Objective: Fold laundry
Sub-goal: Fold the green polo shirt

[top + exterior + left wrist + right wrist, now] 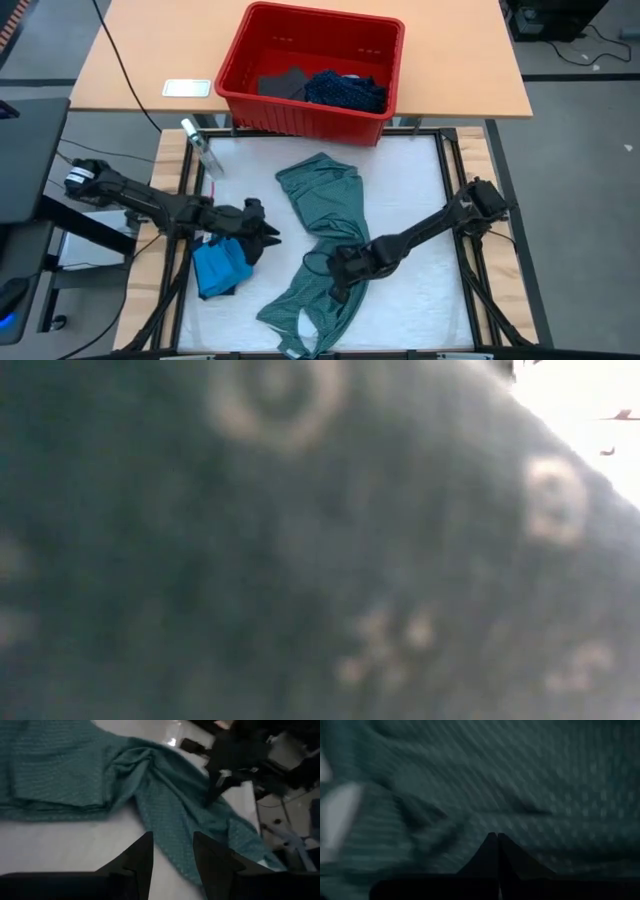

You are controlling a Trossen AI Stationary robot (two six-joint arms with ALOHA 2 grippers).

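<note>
Right wrist: jaws closed on shirt (530, 785)

The shirt (320, 240) sprawls from the worktop (410, 190) centre down to its near edge, blocking the middle. The blue piece (220, 268) fills the left edge. The bin (310, 70) walls off the far edge. The right side lies bare.

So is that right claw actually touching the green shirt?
Touching. In the high view the right gripper sits on the grey-green shirt; its wrist view shows shut fingertips against the cloth.
</note>
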